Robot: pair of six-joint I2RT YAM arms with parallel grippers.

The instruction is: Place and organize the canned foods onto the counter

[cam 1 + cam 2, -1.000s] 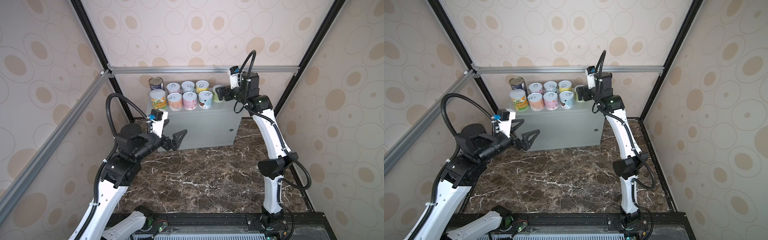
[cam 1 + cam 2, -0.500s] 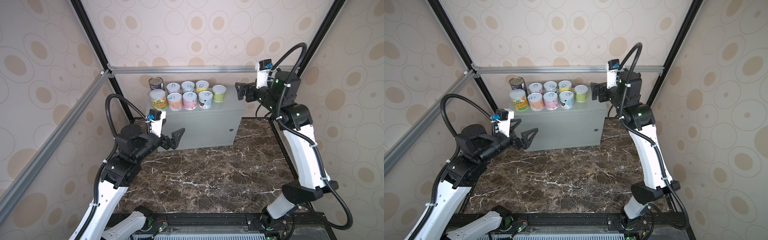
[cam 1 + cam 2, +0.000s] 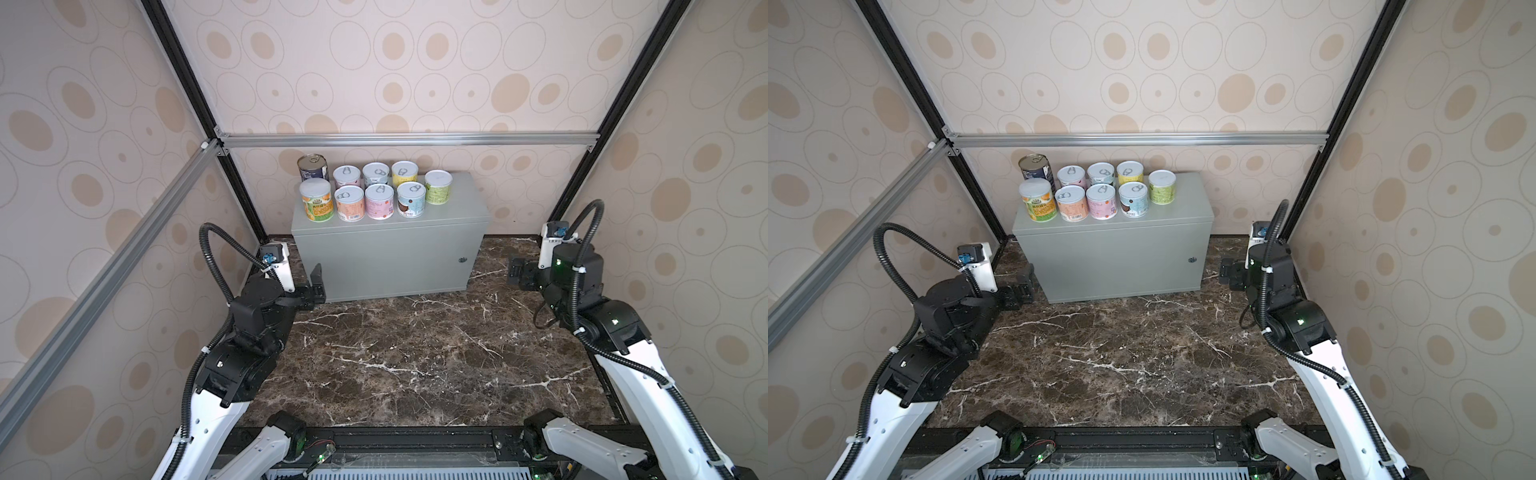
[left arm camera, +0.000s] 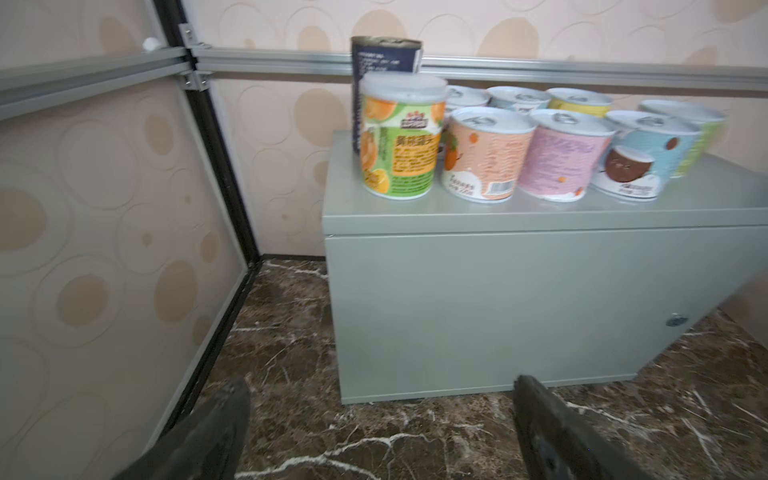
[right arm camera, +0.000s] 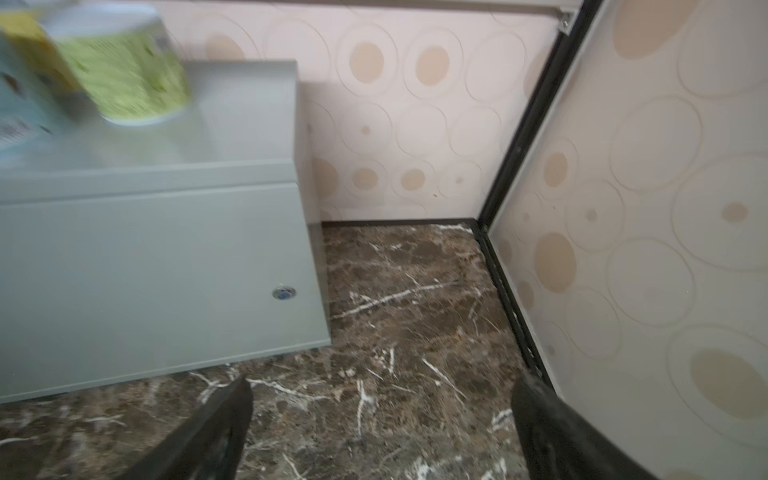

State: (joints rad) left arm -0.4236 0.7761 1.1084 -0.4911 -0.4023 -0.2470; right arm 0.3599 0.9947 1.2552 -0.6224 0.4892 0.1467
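Several canned foods stand upright in two rows on the left part of the grey counter (image 3: 390, 249) in both top views. At the back left is a dark-blue can (image 3: 312, 166), with an orange-and-green can (image 3: 317, 200) in front of it. A green can (image 3: 438, 187) ends the row on the right. My left gripper (image 3: 316, 286) hangs open and empty low by the counter's front left corner. My right gripper (image 3: 519, 272) is open and empty to the right of the counter, well above the marble. In the wrist views the left gripper (image 4: 382, 382) and right gripper (image 5: 382, 380) hold nothing.
The dark marble surface (image 3: 415, 353) lies in front of the counter. A small round lock (image 3: 462, 260) sits on the counter's front. An aluminium rail (image 3: 415, 139) crosses the back wall above the cans. Patterned walls and black frame posts stand close to both arms.
My right arm has drawn back from the counter top and come down to its right, leaving the green can standing there. My left gripper has sunk lower and nearer the counter's corner.
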